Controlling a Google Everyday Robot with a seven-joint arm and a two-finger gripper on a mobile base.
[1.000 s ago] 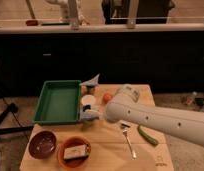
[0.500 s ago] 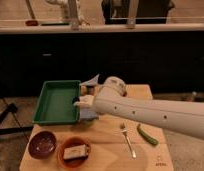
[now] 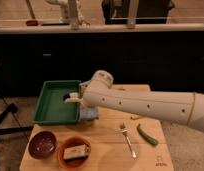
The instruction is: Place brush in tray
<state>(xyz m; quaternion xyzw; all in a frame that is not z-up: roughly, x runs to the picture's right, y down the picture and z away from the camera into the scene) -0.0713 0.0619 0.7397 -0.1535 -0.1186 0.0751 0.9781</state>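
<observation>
The green tray (image 3: pixel 50 111) sits at the back left of the wooden table (image 3: pixel 107 155). My white arm reaches in from the right, and the gripper (image 3: pixel 74 98) hangs over the right part of the tray, just inside its rim. A slim white piece (image 3: pixel 70 100) sticks out at the gripper's tip above the tray floor; it looks like the brush, but most of it is hidden by the wrist. I see no brush lying anywhere on the table.
A maroon bowl (image 3: pixel 42 144) and an orange bowl (image 3: pixel 73 151) holding a small pale block stand at the front left. A silver fork (image 3: pixel 127 139) and a green pod (image 3: pixel 146 135) lie at the right. A blue-grey pad (image 3: pixel 89 115) lies beside the tray.
The arm has swung left and away from me. The gripper went from the table's middle, beside the tray, to above the tray's right part. The fork is now uncovered.
</observation>
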